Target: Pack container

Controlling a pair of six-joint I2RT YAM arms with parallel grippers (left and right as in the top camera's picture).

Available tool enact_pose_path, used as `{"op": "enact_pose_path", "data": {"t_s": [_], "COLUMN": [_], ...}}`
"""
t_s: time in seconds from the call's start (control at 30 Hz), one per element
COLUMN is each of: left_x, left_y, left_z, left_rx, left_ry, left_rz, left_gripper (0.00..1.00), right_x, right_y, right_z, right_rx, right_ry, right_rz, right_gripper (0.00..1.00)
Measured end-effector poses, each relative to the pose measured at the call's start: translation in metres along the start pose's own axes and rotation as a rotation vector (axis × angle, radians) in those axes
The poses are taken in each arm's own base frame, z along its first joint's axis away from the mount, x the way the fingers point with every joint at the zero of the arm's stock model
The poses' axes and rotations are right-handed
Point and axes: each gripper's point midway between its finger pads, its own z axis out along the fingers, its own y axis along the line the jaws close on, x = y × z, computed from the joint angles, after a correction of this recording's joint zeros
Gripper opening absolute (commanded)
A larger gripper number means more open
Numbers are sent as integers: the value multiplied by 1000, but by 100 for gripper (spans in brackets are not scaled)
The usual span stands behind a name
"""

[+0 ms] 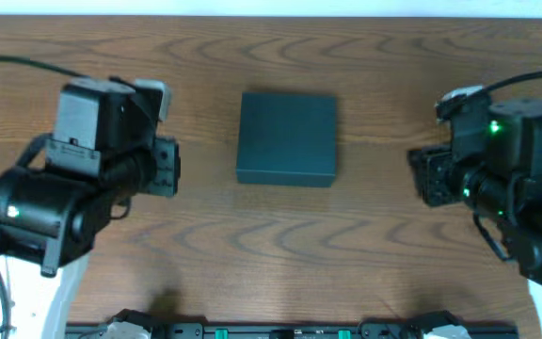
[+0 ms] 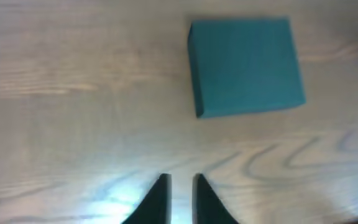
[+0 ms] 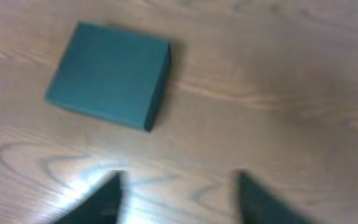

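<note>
The dark teal-green, matte rectangular cardboard container (image 1: pixel 287 138) lies flat on the wood-grain desk (image 1: pixel 280 254), midway between the two arms. Its lid appears to be down, and neither arm touches it. Nothing to go inside it shows in any view.

My reading is that packing has not begun and the opening step is in hand. The next move calls for one tool to reach the box and raise its flap, perhaps with the other steadying the body.

The left tool (image 2: pixel 180 200) hangs over bare wood with its fingers drawn almost together, gripping nothing. The box sits ahead of it and off to its right, well apart. The right tool (image 3: pixel 178 198) is about half open and empty, with the box ahead and to its left, also well apart.
</note>
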Motion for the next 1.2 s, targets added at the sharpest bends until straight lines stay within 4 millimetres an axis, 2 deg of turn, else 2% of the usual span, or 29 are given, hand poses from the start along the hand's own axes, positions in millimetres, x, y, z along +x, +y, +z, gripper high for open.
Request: {"op": "enact_pose_path", "data": {"t_s": [0.03,0.23,0.77,0.93,1.07,1.2], "left_x": [4,7,11,10,4,10], "left_y": [1,1,2,16,30,46], "left_z": [1,-6,-6,-8,-25,-62], "left_rx": [-1,1,-3,-88,-165,-225], "left_ry": [7,-9,7,-7,-95,-258], "left_rz": [-1,-3,-3,4,2,-11], "left_gripper": [95,95,95,95,95,95], "right_x": [4,10,10,10,10,10], "right_y": [0,-2,-2,-2,-2,-2], "right_z": [4,13,14,14,14,14], "right_rx": [2,10,13,13,13,13], "right_ry": [14,48,54,54,54,55], "right_rz": [2,12,19,19,19,19], "right_gripper": [99,99,99,99,99,99]}}
